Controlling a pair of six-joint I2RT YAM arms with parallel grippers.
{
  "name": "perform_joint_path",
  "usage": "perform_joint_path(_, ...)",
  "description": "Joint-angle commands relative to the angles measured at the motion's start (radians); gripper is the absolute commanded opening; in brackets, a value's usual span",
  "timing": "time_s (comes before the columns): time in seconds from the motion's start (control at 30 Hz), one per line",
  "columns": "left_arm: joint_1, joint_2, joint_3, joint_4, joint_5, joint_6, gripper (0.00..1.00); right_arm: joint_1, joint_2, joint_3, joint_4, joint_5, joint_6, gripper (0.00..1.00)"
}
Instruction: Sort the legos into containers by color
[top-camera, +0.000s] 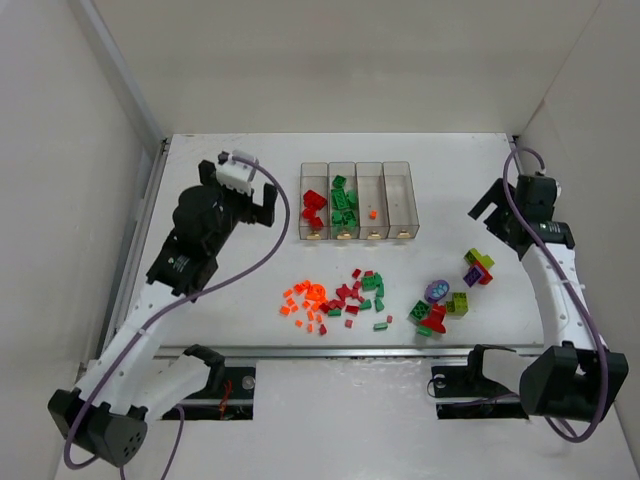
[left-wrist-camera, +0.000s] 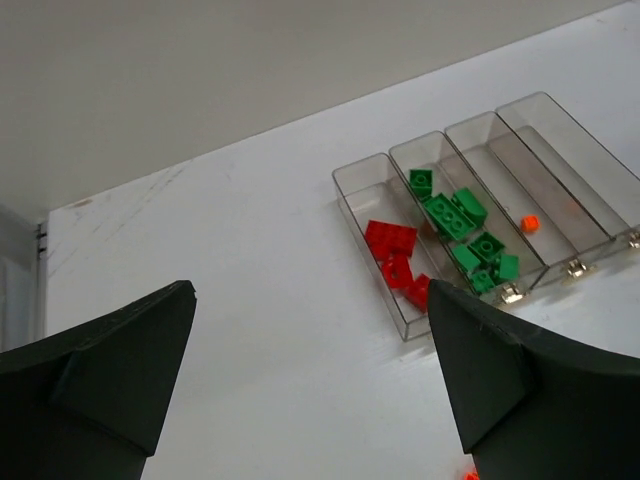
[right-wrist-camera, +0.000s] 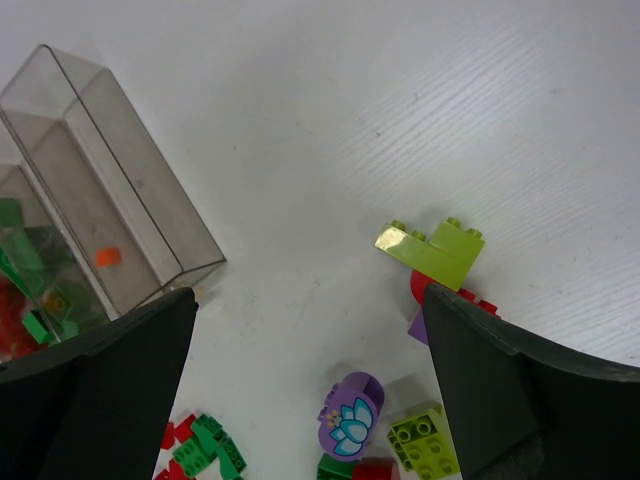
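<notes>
Currently | left fingers (left-wrist-camera: 110, 370) and right fingers (right-wrist-camera: 520, 390) hanging spread, gripping nothing | red, green, one orange sitting in containers (top-camera: 400, 205); most legos (top-camera: 350, 295) lying loose on table (top-camera: 450, 170) nearby | risk: crowded pile inviting mixed-colour pinch

bins (top-camera: 400, 196) behind, loose legos (top-camera: 372, 283) before

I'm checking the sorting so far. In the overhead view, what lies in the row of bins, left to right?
In order: red legos, green legos, one orange lego, then a bin with nothing in it.
</notes>
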Motion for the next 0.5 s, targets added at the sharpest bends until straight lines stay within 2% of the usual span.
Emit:
perform_joint_path(0.0,-0.006,-0.067,-0.195,0.159,0.139,-0.030,1.00,-0.014,-0.023,-0.040,0.029,-0.027,0.010,1.00)
perform_joint_path(0.13,-0.015,-0.106,-0.303,0.238,0.187,-0.079,1.00,-0.014,-0.023,-0.061,0.018,-0.036,0.010,1.00)
perform_joint_path(0.33,-0.015,-0.014,-0.326,0.250,0.178,-0.143,1.00,-0.014,-0.032,-0.080,0.018,-0.036,0.019,1.00)
perform_joint_path(0.47,-0.015,0.020,-0.389,0.330,0.177,-0.201,1.00,-0.014,-0.023,-0.089,0.018,-0.045,0.030,1.00)
